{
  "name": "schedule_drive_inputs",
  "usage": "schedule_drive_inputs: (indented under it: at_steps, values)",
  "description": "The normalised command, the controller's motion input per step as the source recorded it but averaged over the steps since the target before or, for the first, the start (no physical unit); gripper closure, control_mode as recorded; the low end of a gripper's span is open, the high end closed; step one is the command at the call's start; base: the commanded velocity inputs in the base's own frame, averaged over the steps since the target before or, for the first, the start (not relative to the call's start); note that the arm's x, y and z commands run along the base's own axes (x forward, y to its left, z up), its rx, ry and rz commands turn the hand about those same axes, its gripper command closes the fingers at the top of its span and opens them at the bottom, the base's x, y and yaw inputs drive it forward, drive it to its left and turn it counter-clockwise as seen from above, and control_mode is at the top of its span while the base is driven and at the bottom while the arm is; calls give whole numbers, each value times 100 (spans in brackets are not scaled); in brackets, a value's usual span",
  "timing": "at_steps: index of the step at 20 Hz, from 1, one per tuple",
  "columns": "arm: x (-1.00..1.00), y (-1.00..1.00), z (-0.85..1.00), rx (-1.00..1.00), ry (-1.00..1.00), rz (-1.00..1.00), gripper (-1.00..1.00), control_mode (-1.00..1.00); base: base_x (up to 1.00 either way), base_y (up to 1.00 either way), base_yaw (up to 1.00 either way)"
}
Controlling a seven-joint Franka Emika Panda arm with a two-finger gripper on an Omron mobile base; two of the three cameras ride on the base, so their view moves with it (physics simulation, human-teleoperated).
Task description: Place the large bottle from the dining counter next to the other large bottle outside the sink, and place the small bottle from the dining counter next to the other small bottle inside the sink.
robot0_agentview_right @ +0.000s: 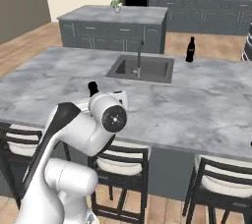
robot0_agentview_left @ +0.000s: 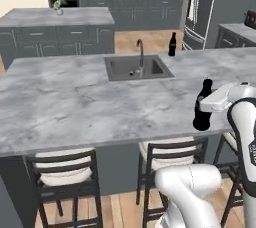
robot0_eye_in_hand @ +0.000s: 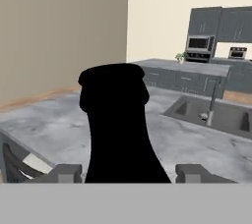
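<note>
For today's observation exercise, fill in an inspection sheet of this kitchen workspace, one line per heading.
Surface: long grey-white marble-veined dining counter, bare around the basin.
Job's things: tall black glass bottle upright near the counter's front edge; second black bottle upright beyond the rectangular dark grey sink; a small pale object in the basin, too small to identify.
Clutter: nothing seen.
Grippers: claw open, fingers either side of the near bottle's upper body; contact cannot be told.
Cables: nothing seen.
Surroundings: dark stools with pale cushions, grey cabinet island, wall ovens, small potted plant.
</note>
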Motion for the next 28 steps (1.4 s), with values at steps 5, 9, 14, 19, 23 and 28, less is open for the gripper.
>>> schedule_drive_inputs:
  at_steps: [5, 9, 14, 19, 23, 28]
  values:
    - [0, 0, 0, 0, 0, 0, 100, 100, -21, 100, 3]
    - [0, 0, 0, 0, 0, 0, 100, 100, -19, 100, 3]
    - [0, 0, 0, 0, 0, 0, 100, 100, -19, 100, 3]
    - [0, 0, 0, 0, 0, 0, 100, 100, -17, 100, 2]
    - [0, 0, 0, 0, 0, 0, 100, 100, -18, 100, 2]
    - [0, 0, 0, 0, 0, 0, 100, 100, -17, 100, 2]
